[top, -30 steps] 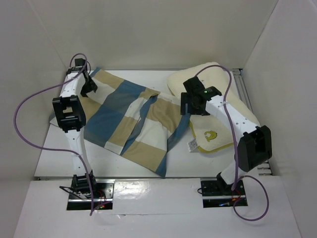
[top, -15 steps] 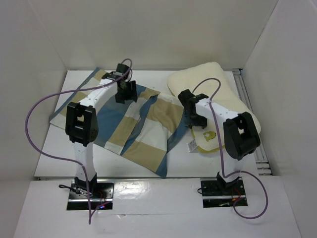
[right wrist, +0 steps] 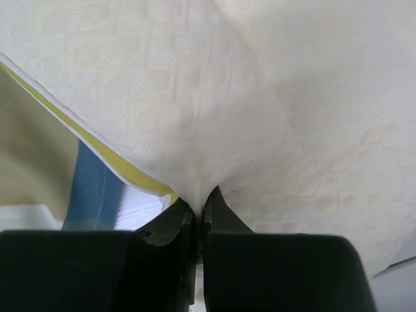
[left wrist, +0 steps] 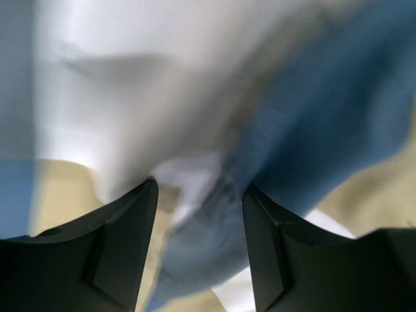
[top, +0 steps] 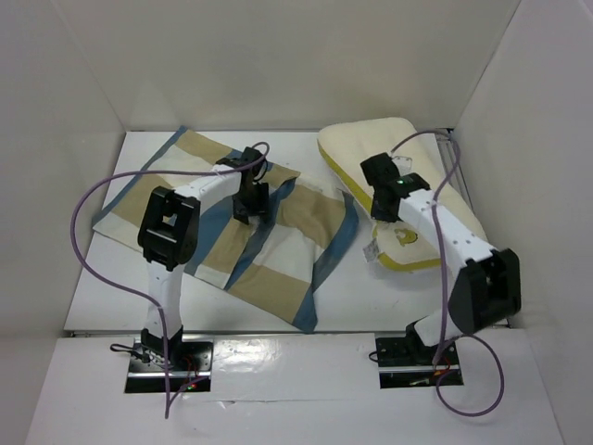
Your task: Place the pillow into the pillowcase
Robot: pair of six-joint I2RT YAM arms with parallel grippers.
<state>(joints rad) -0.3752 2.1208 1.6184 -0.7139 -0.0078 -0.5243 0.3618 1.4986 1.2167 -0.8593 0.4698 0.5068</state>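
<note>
Right wrist view showed the right gripper (right wrist: pixel 200 195) w/ jaws pressed nearly together, pinching a tuck of the pillow (right wrist: pixel 273 97) just inboard of its yellow piping (right wrist: pixel 140 177). Cream quilting filled everything ahead of the fingers, and a strip of the pillowcase (right wrist: pixel 97 188) lay below and to their left. The left gripper (left wrist: pixel 200 195), per its own cam, had jaws well apart w/ a blue-and-white fold of that case bunched between them, not clamped; the pic was blurred, so pad contact couldn't be told. Further out, the top cam had the case spread on the table (top: pixel 352 297) under and around the left gripper. The pillow sat off to that gripper's right, tilted in the right gripper's hold, close to the case but not inside it. Judged step: securing both items before insertion, i.e. early in the task. Next move prob. needs the left jaws to close on one layer only at the case mouth & lift it; catching both layers would seal the opening. Vs. 0.5 s earlier, the left gripper had shifted along the case toward the blue seam. The pillow, then lying flat, had been hoisted and turned, its emblem (top: pixel 404 236) corner looking raised.
</note>
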